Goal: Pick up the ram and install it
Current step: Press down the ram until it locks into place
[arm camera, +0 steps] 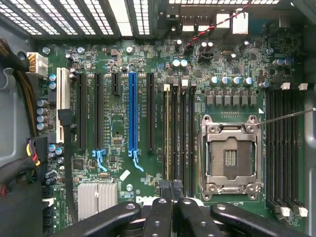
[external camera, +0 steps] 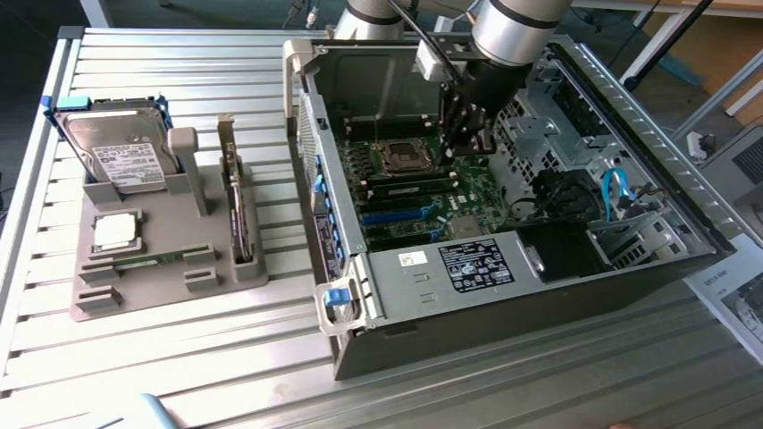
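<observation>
Gripper [external camera: 467, 141] [arm camera: 171, 190] closed, apparently empty, tips at one end of long thin green ram stick [arm camera: 166, 133] standing edge-up in dark motherboard slot; exterior view: stick toward 8 o'clock of claw, axis 9-to-3.

A ribbed metal table [external camera: 179, 357] of pale aluminium slats fills the scene, its grooves running across toward the exterior view's left. Soft, even light lies over it, with a faint sheen on the ridges. Along the exterior view's left edge, a dark floor [external camera: 24, 54] shows past the table's rim. At the top on the exterior view's right, a wooden board [external camera: 716, 45] sits behind slanting grey frame legs [external camera: 649, 45]. A printed white sheet [external camera: 733, 299] lies beside the computer case on that side.
</observation>
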Controlling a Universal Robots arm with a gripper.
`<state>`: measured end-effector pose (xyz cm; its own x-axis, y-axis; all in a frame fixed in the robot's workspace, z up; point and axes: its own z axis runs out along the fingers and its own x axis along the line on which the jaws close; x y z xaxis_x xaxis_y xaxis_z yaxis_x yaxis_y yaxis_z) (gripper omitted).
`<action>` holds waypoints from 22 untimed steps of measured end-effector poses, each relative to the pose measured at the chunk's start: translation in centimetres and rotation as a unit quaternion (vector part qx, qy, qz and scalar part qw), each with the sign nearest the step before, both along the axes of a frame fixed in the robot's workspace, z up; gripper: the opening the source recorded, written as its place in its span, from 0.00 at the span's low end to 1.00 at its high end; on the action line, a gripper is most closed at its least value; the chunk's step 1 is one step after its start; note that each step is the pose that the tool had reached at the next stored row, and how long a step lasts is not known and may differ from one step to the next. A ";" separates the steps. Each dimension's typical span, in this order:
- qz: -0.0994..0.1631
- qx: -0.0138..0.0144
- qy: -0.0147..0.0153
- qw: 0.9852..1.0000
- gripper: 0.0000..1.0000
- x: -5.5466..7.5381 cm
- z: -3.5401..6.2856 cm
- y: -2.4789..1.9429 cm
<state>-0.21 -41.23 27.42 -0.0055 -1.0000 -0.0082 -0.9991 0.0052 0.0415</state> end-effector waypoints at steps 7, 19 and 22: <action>0.000 0.000 0.000 1.000 0.10 0.1 2.00 0.00; 0.000 0.000 0.000 1.000 0.10 0.4 6.71 0.00; 0.000 0.000 0.000 1.000 0.10 0.4 7.20 0.00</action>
<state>0.23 -41.24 34.62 -0.0056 -1.0000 -0.0080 -0.9991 0.0053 0.0415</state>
